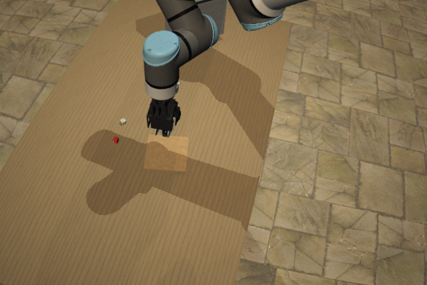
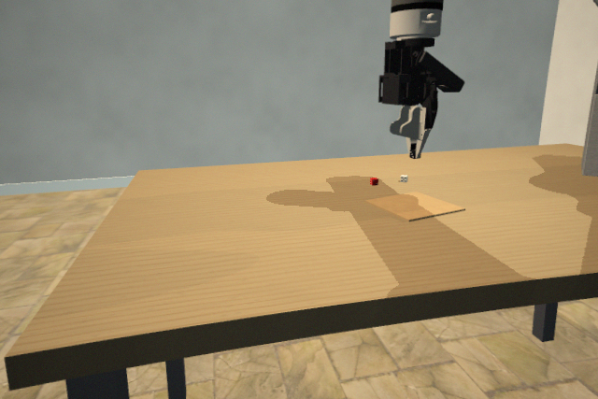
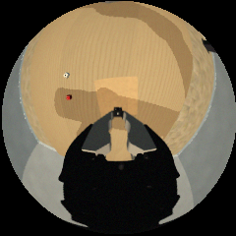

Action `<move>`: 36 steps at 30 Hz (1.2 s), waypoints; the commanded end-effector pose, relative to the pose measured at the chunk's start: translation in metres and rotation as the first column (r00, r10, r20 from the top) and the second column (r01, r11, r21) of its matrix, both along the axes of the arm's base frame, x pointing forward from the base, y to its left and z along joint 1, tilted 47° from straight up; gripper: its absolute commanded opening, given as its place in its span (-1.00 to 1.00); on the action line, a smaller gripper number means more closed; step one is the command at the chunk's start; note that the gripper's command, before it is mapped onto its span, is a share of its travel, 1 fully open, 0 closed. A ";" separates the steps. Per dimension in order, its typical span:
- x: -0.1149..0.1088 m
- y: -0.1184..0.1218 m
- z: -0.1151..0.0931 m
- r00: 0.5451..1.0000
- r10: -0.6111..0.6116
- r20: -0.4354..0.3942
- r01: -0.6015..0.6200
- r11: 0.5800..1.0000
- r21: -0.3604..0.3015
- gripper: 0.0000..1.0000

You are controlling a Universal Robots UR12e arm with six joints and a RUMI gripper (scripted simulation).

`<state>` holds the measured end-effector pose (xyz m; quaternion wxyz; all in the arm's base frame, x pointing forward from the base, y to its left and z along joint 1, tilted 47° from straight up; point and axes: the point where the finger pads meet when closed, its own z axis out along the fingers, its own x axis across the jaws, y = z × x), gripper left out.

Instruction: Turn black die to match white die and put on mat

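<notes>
black die, a tiny dark cube, sits clenched between the tips of the black two-jaw gripper, held above the thin tan square mat. small white die lies at ten o'clock of the mat, small red die at nine. risk: so slight a pinch could slip, dropping it tilted or wrong face up.

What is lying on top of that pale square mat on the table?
Nothing lies on the mat, only the arm's shadow. The gripper hangs above its far edge, pinching a small black die. The die's faces are hidden.
</notes>
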<state>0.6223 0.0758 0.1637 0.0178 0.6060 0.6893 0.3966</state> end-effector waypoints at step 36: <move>0.008 0.001 -0.001 0.999 -0.051 0.013 0.050 0.998 0.033 -0.99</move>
